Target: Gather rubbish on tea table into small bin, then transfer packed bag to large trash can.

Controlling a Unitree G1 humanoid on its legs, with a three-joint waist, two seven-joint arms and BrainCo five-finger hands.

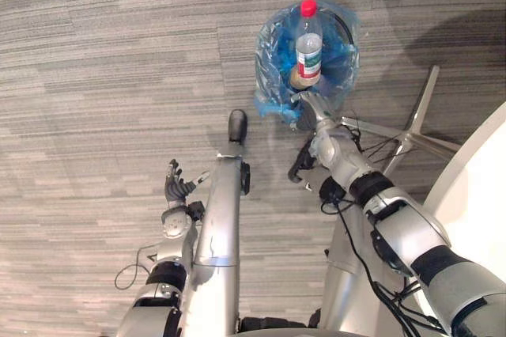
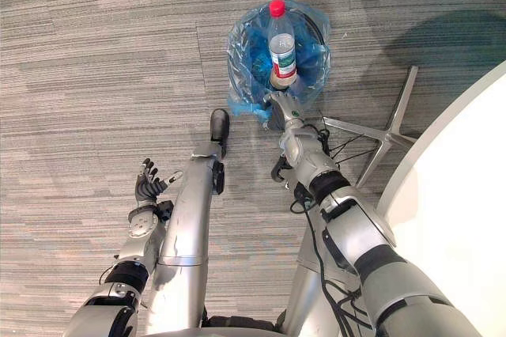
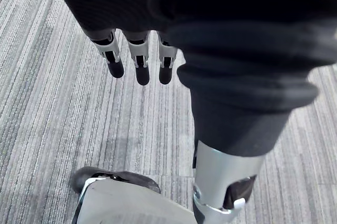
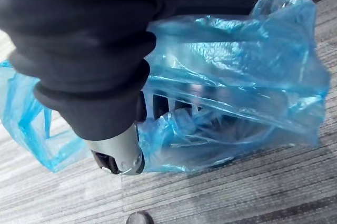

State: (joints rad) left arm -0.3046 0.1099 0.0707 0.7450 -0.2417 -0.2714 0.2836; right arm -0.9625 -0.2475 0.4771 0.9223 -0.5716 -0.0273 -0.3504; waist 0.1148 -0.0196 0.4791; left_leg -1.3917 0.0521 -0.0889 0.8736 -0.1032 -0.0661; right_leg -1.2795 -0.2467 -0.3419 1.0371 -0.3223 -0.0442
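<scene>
A small bin lined with a blue plastic bag (image 1: 273, 52) (image 2: 245, 52) stands on the grey carpet ahead of me. A clear plastic bottle (image 1: 308, 44) (image 2: 282, 44) with a red cap and a green-and-white label rises out of the bag's mouth. My right hand (image 1: 310, 109) (image 2: 281, 111) is at the bag's near rim, just below the bottle's base. The right wrist view shows crumpled blue bag (image 4: 237, 77) over the dark bin, close past the thumb (image 4: 118, 155). My left hand (image 1: 175, 187) (image 2: 146, 183) hangs low at the left over bare carpet, its fingers (image 3: 142, 66) straight and holding nothing.
A silver star-shaped table base (image 1: 419, 127) (image 2: 391, 135) lies on the floor just right of the bin. The white round table edge (image 1: 482, 187) (image 2: 458, 195) curves along the right side. Open carpet stretches to the left and beyond the bin.
</scene>
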